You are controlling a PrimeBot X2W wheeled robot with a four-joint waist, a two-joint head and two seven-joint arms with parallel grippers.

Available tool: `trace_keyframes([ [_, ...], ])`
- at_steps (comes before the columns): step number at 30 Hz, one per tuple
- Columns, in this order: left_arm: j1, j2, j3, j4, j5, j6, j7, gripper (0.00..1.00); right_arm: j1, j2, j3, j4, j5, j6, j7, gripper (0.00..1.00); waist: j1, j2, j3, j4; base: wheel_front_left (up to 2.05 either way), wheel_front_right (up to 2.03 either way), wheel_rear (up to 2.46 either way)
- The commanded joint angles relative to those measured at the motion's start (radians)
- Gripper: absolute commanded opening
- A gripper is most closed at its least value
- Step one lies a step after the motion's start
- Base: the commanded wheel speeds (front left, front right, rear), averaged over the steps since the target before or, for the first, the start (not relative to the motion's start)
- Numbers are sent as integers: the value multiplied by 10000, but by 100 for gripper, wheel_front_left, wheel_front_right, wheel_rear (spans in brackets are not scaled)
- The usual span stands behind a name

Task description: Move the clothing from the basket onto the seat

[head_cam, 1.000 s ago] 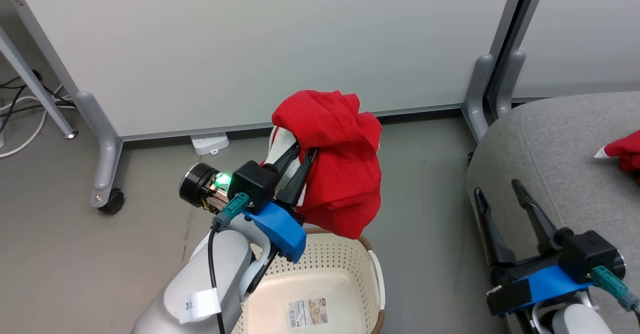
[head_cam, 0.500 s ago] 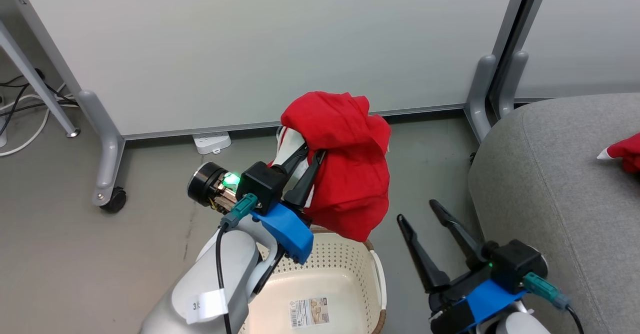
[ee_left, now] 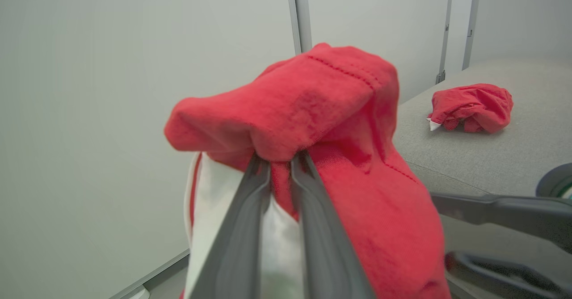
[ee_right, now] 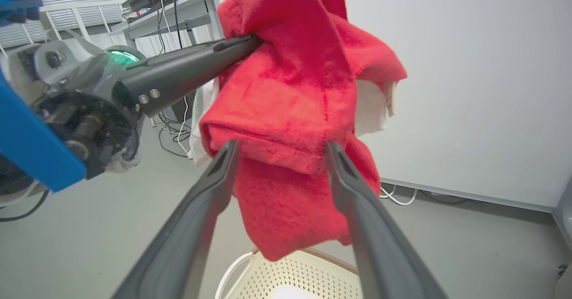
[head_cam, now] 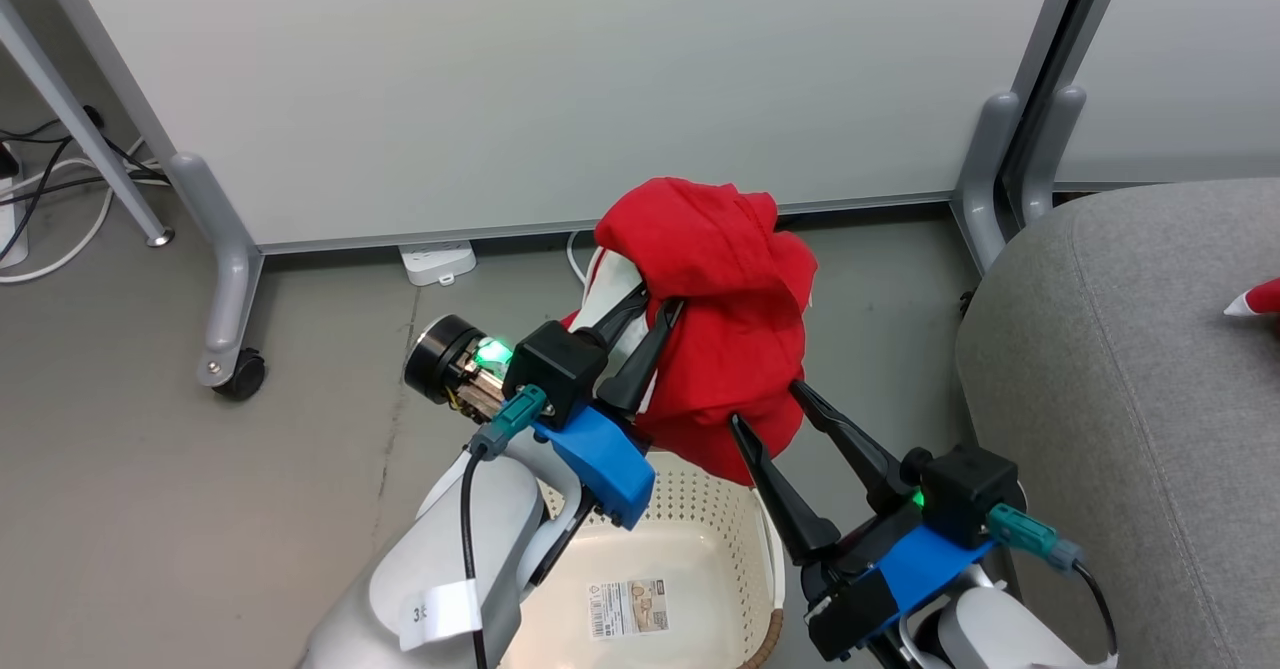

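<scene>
The left gripper (head_cam: 660, 301) is pressed together on a bunched fold of one red garment (head_cam: 720, 279), pinching the cloth at the fingertips. The garment is held raised and drapes down from the grip, with a white panel showing beside the fingers. Its lowest fold hangs above the far rim of the basket (head_cam: 765, 559) and is clear of it. The right gripper (head_cam: 765, 404) is spread wide, with one finger on either side of the garment's lower part; whether the fingers touch the cloth cannot be told. The basket stands on the floor (head_cam: 150, 469), and its bottom shows a label (head_cam: 628, 607). A second red garment (ee_left: 471, 107) lies crumpled on top of the seat (head_cam: 1120, 369), well apart from its rounded corner. A pale partition panel (head_cam: 550, 79) stands behind the basket.
</scene>
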Motion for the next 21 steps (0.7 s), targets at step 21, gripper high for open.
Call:
trace_keyframes([
  [21, -286, -266, -91, -41, 200, -139, -54, 0, -1612, 616, 287, 1651, 945, 4, -34, 100, -1, 0, 322, 139, 0, 0, 0],
])
